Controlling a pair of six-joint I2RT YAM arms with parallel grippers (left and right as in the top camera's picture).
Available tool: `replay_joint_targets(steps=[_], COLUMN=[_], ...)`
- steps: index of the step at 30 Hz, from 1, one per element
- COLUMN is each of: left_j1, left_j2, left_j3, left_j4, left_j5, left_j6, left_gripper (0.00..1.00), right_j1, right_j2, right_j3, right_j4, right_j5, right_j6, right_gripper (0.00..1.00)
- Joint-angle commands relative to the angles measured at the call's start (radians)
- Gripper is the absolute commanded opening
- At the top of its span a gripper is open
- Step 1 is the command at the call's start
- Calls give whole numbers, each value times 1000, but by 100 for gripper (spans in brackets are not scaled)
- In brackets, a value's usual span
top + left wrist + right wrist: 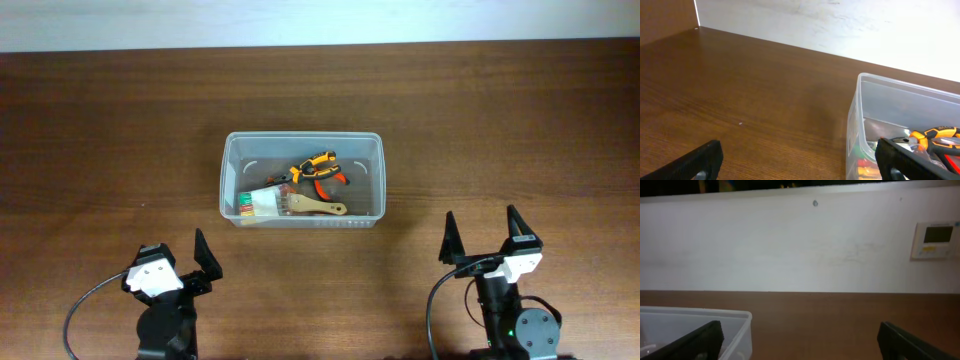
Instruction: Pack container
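Note:
The clear plastic container (228,180) stands at the table's middle. Inside it lie orange and black pliers (318,166), a paintbrush with a wooden handle (300,205) and a small green, red and yellow piece (243,204). My left gripper (180,258) is open and empty near the front edge, left of and nearer than the container. My right gripper (482,238) is open and empty at the front right. The container's left end (860,125) and the pliers (935,136) show in the left wrist view. Its right corner (742,325) shows in the right wrist view.
The dark wooden table (100,150) stretches around the container. A white wall (790,245) runs behind the table's far edge, with a small wall panel (934,240) at the right.

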Motion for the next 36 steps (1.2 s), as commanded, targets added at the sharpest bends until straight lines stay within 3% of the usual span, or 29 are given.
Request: replay_joint_targets(steps=[1, 15, 24, 36], left_j1=[-3, -3, -3, -3], left_j2=[-5, -5, -5, -5], left_j3=[-3, -3, -3, -3], left_j4=[-2, -2, -2, -2], left_j5=[-3, -3, -3, -3], left_j6=[9, 9, 9, 9], left_gripper=[99, 99, 99, 99], right_j1=[-28, -58, -58, -59], right_j2=[-12, -12, -10, -7], right_j3=[-28, -28, -28, -28], right_j4=[12, -11, -188, -188], right_j5=[13, 13, 14, 13], right_j6=[45, 36, 36, 36], right_gripper=[99, 98, 99, 99])
